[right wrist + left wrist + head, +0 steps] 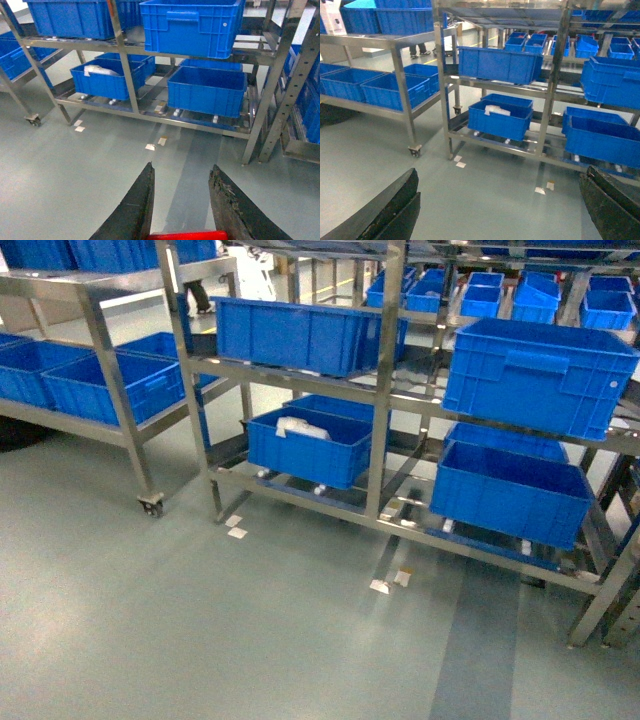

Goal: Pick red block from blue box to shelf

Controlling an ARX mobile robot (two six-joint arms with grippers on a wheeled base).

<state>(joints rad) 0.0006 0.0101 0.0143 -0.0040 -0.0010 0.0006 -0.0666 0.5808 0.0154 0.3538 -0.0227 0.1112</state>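
Nearest, right end effector (182,205) clamped on red block (186,235); left end effector (497,210) spread wide, holding nothing. Beyond, steel shelf (385,390) carrying dark blue crates (305,450), one holding a white bundle (297,427).

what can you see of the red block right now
Only a thin strip of the red block shows, at the very bottom edge of the right wrist view. It looks like smooth, bright red plastic with a flat top edge; no stud or other part is visible. It sits between the two dark fingers of the right gripper, appearing to touch both, well above the grey floor. The head and left wrist views do not show it.
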